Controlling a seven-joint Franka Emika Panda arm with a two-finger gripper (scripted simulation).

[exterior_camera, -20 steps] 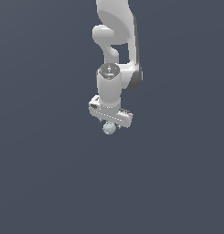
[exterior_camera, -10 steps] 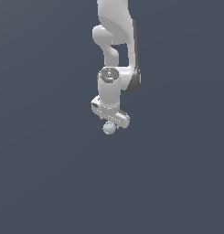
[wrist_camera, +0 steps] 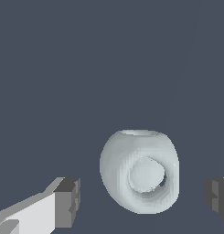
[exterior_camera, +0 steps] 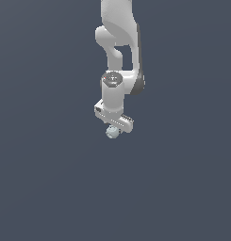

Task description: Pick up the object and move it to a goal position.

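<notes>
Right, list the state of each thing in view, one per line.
tool: open, fingers apart on either side of the ball, not touching it.
ball: pale blue-grey, lying loose between the fingers, not gripped; a round hollow faces the wrist camera.
arm: reaching down, tool just above the ball.

Open dark grey floor [exterior_camera: 51,188] on every side of the arm, the object [wrist_camera: 140,177] between the gripper [wrist_camera: 143,199] fingers [wrist_camera: 67,201], a clear gap each side of it, nothing else near, only the ball in the path
</notes>
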